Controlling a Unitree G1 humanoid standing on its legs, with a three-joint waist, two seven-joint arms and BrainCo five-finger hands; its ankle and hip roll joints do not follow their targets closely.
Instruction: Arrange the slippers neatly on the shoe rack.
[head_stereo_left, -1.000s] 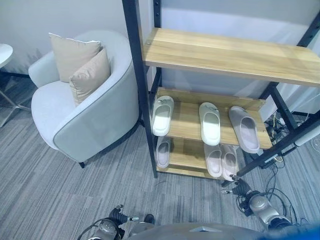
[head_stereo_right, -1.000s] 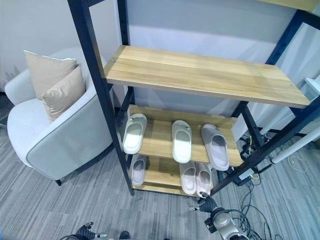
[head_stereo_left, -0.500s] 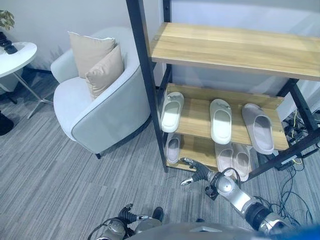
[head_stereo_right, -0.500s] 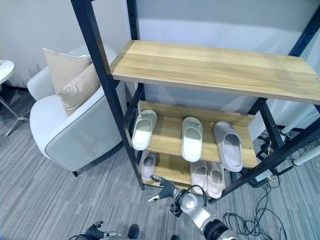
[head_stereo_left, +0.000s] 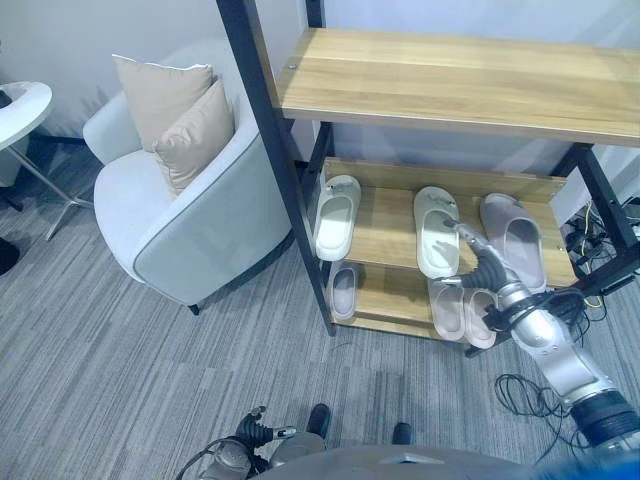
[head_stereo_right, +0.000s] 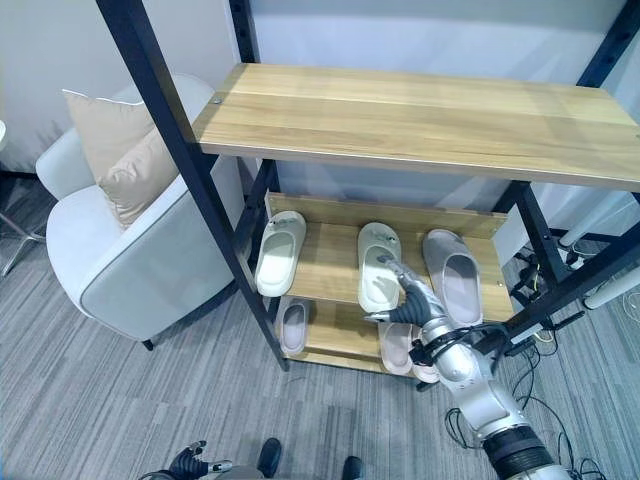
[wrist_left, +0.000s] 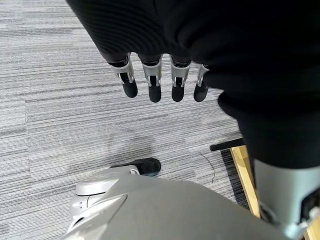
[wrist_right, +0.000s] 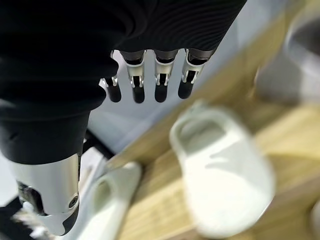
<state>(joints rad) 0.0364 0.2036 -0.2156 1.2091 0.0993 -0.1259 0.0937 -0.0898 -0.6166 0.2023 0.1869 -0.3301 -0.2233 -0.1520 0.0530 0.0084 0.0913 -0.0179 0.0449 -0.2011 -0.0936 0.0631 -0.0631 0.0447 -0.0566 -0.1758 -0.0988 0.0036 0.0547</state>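
Right hand poised at the front of the middle shelf; the centre slipper lies just past its fingertips.

The left hand (wrist_left: 160, 75) hangs low over the grey carpet, fingers straight and relaxed. The right hand (head_stereo_right: 412, 300), fingers extended and holding nothing, reaches toward the white moulded-foam slipper (head_stereo_right: 378, 265) on the black-framed wooden shoe rack (head_stereo_right: 330, 262). This slipper's long axis runs near-to-far, at an angle to the fingers. A grey foam slipper (head_stereo_right: 450, 275) sits right of the hand; a white one (head_stereo_right: 277, 252) lies well apart to the left.

Your shoe rack (head_stereo_left: 275, 150) stands right of the armchair (head_stereo_left: 180, 215), two cushions (head_stereo_left: 180, 120) on its seat. On the middle shelf (head_stereo_left: 385, 235), three slippers (head_stereo_left: 436, 232) lie side by side; your right hand (head_stereo_left: 478, 266) hovers at its front edge. Three more slippers (head_stereo_left: 344, 291) sit on the bottom shelf.
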